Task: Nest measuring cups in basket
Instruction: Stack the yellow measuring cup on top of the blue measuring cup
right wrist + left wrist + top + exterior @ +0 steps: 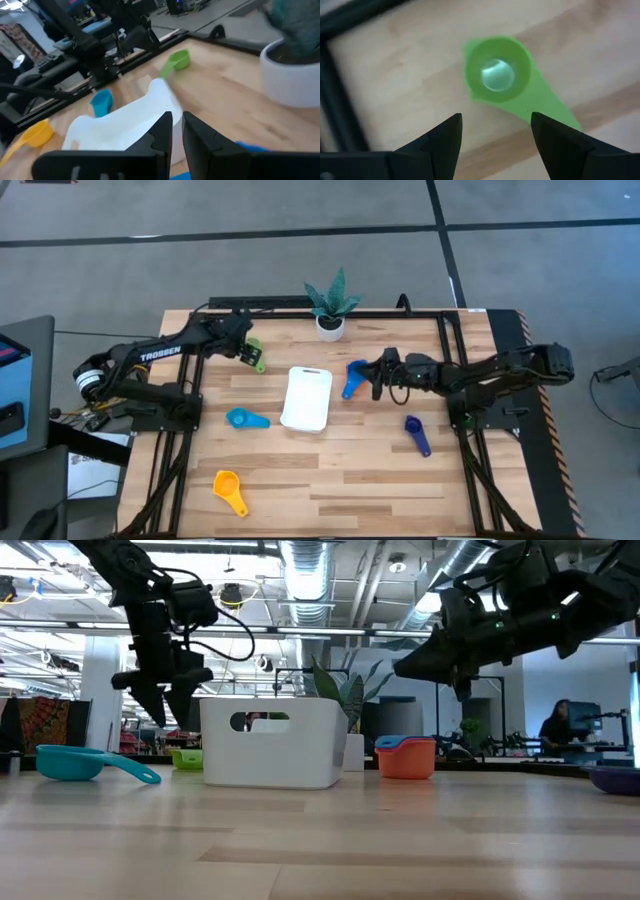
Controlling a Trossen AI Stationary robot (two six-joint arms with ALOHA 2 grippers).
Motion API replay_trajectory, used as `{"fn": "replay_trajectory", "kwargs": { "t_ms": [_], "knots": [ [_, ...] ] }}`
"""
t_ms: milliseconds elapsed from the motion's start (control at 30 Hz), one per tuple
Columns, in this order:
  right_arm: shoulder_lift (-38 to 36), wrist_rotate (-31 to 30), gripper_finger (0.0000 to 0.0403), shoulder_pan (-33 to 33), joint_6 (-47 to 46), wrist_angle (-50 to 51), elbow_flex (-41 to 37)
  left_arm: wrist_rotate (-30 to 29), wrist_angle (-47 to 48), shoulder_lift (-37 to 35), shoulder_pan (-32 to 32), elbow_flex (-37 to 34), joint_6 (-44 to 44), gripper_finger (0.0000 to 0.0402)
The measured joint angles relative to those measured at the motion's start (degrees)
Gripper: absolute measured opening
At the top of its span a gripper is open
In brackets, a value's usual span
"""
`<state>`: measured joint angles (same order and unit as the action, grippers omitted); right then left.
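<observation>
Pale wood planks make up the table [340, 480], with a grey floor around it and an open workshop showing beyond in the low view. At far left the left gripper [243, 345] hangs over the green cup [257, 358], its fingers [445, 135] spread wide above the bowl with nothing between them; this looks like the approach to another pick, and the next move calls for dropping straight down and closing on the rim or handle. Nearer the front lie the orange-yellow cup [229, 489] and the light blue cup [243, 419], both loose on the wood. The basket [307, 398] sits mid-table and looks empty, though nesting has begun. Behind it stands a potted plant [331, 308]. Just right of the basket, the blue cup [353, 378] lies beside the right gripper [378, 377], whose fingers are nearly pressed together on nothing. The navy cup [417, 434] lies farthest right.
</observation>
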<state>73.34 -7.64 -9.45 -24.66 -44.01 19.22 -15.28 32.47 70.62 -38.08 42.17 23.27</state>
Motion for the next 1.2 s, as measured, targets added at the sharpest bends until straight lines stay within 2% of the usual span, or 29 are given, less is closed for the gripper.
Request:
{"fn": "replay_trajectory", "kwargs": {
  "t_ms": [100,167,333,467,533,633,733,800,967,1067,1200],
  "knots": [
    [0.0,0.0,0.0067,2.1,-1.0,0.5,0.0,6.1,2.1,0.0,1.8,-0.5,1.7,0.0226],
    [0.0,-0.3,0.0067,3.9,-1.2,0.5,0.0,7.3,4.2,-0.6,4.4,-0.5,2.0,0.0226],
    [0.0,-4.0,0.0067,6.1,-1.5,0.3,0.0,-2.6,4.8,-1.7,10.5,-0.5,3.7,0.0226],
    [0.0,-4.3,0.0067,6.1,-5.4,-0.3,0.0,-3.3,2.9,-1.7,12.6,-0.5,4.2,0.0226],
    [0.0,-4.2,0.0067,5.5,-7.8,-2.4,0.0,-5.6,1.5,-1.7,12.8,-0.5,3.1,0.0226],
    [-2.4,1.7,0.0067,1.5,-8.2,-3.9,1.9,-6.4,-4.6,-1.6,9.9,-0.2,-2.8,0.0218],
    [-6.4,10.2,0.0067,-3.8,-7.8,-0.7,6.6,0.4,-8.6,-1.2,4.2,1.1,-4.7,0.0195],
    [-8.3,12.1,0.0067,-5.4,-5.9,6.4,9.4,2.7,-9.2,-1.2,1.2,1.1,-4.7,0.0176],
    [-9.3,6.3,0.0067,-3.5,-1.8,17.4,12.2,0.9,-10.0,-1.0,-3.2,-0.2,-7.2,0.0143],
    [-8.4,3.5,0.0067,-2.7,-1.7,16.8,12.2,3.2,-10.7,0.8,-5.9,-0.3,-9.0,0.0131],
    [-8.0,3.2,0.0067,-3.5,-1.7,15.2,12.2,5.0,-11.9,4.7,-8.7,-0.3,-9.2,0.0122]
  ]
}}
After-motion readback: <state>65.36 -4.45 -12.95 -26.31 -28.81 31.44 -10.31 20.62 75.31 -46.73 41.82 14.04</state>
